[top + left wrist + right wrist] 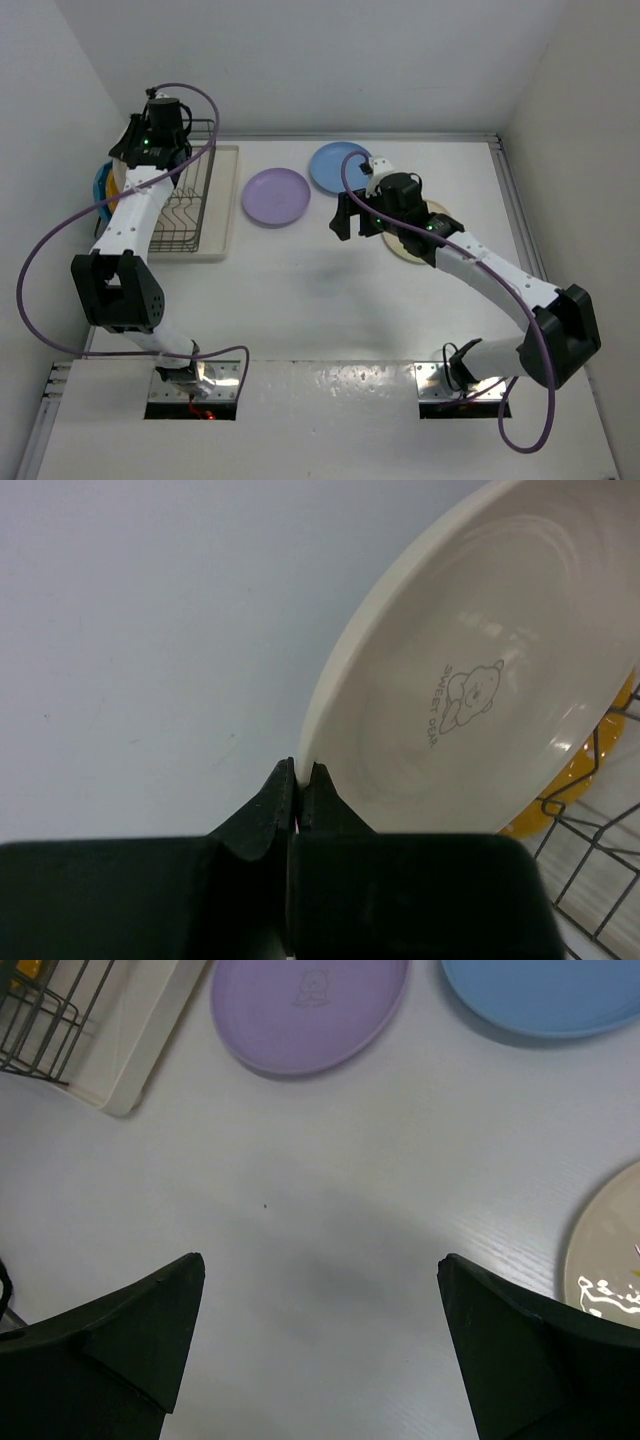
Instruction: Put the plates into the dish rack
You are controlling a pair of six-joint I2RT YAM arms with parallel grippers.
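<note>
My left gripper is shut on the rim of a cream plate with a bear print and holds it on edge at the far-left end of the dark wire dish rack. An orange plate stands just behind it in the rack. In the top view my left gripper is over the rack's left end, where a teal rim also shows. My right gripper is open and empty above bare table. The lilac plate, the blue plate and a cream sprig plate lie flat on the table.
The rack sits on a flat cream tray at the back left. White walls close in behind and on both sides. The right arm passes over the cream sprig plate.
</note>
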